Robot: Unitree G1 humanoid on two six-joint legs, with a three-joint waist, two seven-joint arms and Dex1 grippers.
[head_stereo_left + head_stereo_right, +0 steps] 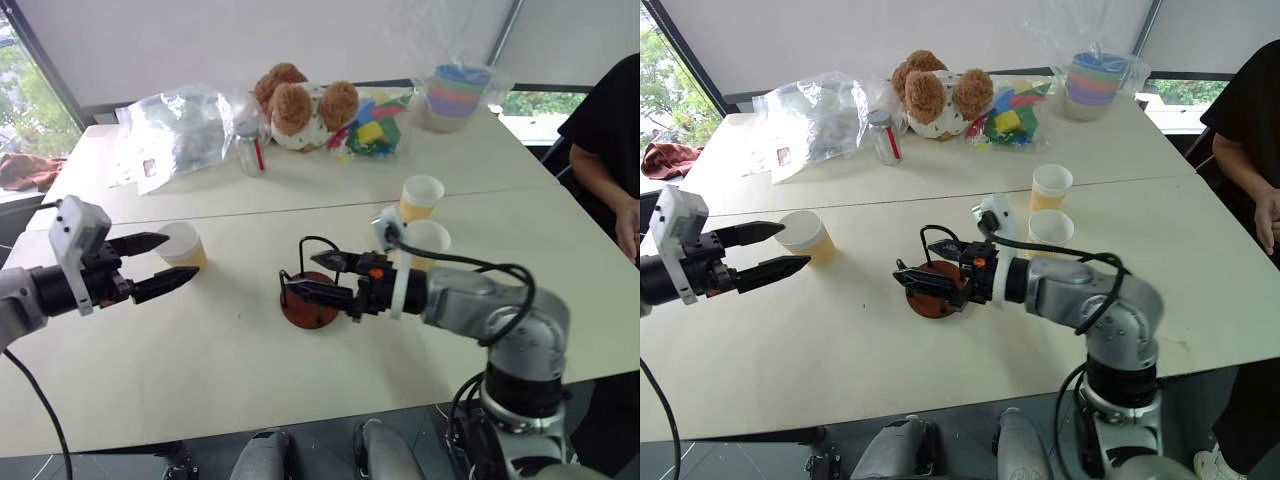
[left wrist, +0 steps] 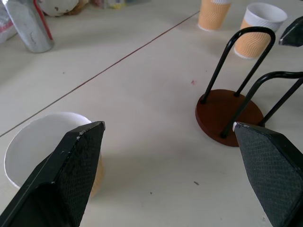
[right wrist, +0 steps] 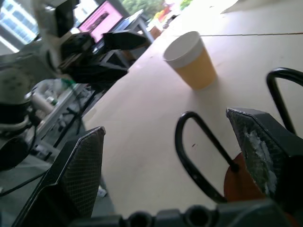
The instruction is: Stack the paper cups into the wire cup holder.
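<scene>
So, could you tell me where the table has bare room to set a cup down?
The near table edge, in front of the wire cup holder, is bare. So is the stretch between the left paper cup and the holder. The far end is crowded: plastic bag, teddy bear, toys.

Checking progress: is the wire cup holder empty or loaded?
Empty: the wire cup holder shows bare loops and base; all three paper cups stand on the table.

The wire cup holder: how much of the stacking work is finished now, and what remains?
Nothing is stacked: the wire cup holder stands empty. Both grippers are open and hold nothing; the right gripper is at the holder, the left gripper is next to one paper cup. That cup and the two other cups on the table remain.
</scene>
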